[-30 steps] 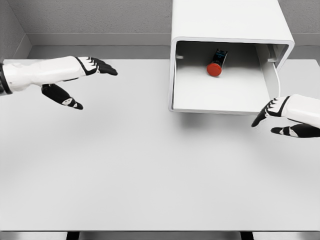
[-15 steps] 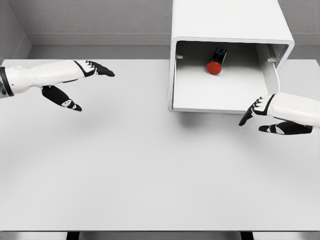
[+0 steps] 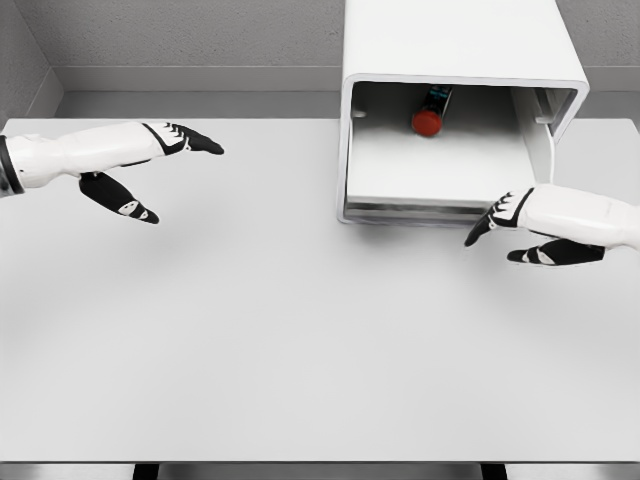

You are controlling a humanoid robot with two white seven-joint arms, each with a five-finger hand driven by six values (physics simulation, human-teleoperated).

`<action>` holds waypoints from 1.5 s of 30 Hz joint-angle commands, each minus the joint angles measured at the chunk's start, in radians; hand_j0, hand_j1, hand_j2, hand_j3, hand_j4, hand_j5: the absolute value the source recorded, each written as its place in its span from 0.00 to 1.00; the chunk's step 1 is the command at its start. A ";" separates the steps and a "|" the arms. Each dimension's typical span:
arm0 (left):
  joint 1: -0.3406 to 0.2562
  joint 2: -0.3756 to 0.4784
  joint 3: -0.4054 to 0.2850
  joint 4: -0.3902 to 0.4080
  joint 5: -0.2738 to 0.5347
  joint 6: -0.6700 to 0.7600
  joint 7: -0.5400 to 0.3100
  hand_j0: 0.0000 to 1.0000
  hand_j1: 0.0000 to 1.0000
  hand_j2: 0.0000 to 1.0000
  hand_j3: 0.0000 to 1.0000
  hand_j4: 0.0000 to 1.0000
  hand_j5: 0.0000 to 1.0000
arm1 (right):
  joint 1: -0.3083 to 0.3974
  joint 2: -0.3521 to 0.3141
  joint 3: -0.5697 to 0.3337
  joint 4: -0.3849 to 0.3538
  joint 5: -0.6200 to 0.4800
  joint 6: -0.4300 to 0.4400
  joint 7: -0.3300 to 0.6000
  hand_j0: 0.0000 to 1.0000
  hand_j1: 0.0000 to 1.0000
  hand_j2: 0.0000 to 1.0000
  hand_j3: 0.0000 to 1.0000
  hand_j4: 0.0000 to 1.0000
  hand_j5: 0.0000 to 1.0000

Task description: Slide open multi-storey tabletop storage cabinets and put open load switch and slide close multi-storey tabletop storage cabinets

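Single head view: high, angled down over table (image 3: 300, 340), cabinet (image 3: 455, 45) at upper right of the frame

Big white table (image 3: 300, 340) fills most of the view, smooth matte top, evenly lit. Grey speckled wall (image 3: 190, 35) along the far side, pale baseboard strip (image 3: 200, 78) below it. Left wall (image 3: 20, 60) meets it at the far-left corner.

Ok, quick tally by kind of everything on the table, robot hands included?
Storage cabinet: 1
Drawer, part open: 1
Load switch with red button, inside the drawer: 1
Robot hands: 2, left hand and right hand, both open
Total: 5
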 commanded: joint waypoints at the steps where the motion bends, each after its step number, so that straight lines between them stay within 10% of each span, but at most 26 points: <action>1: 0.000 0.002 0.001 0.000 0.006 0.003 0.000 1.00 1.00 1.00 1.00 1.00 1.00 | -0.003 0.014 0.002 0.020 -0.002 0.001 0.000 0.71 0.71 0.71 0.71 0.71 0.71; 14: 0.000 0.004 0.002 0.000 0.006 0.003 0.000 1.00 1.00 1.00 1.00 1.00 1.00 | -0.190 0.106 0.208 0.109 0.038 0.001 0.000 0.71 0.71 0.71 0.71 0.71 0.71; 31: 0.006 0.001 0.001 -0.004 0.009 0.003 0.000 1.00 1.00 1.00 1.00 1.00 1.00 | -0.321 0.183 0.260 0.284 0.042 0.001 0.000 0.75 0.75 0.75 0.75 0.75 0.75; 38: 0.011 -0.005 0.001 -0.003 0.014 0.003 0.000 1.00 1.00 1.00 1.00 1.00 1.00 | -0.259 0.086 0.237 0.133 0.053 0.001 0.000 0.75 0.75 0.75 0.75 0.75 0.75; 39: 0.011 -0.005 0.001 -0.003 0.015 0.003 0.000 1.00 1.00 1.00 1.00 1.00 1.00 | -0.206 0.074 0.179 0.098 0.053 0.001 0.000 0.97 0.97 0.97 0.97 0.97 0.97; 45: 0.011 -0.007 0.001 -0.003 0.014 0.003 0.000 1.00 1.00 1.00 1.00 1.00 1.00 | -0.104 0.043 0.145 0.006 0.053 0.001 0.000 1.00 1.00 1.00 1.00 1.00 1.00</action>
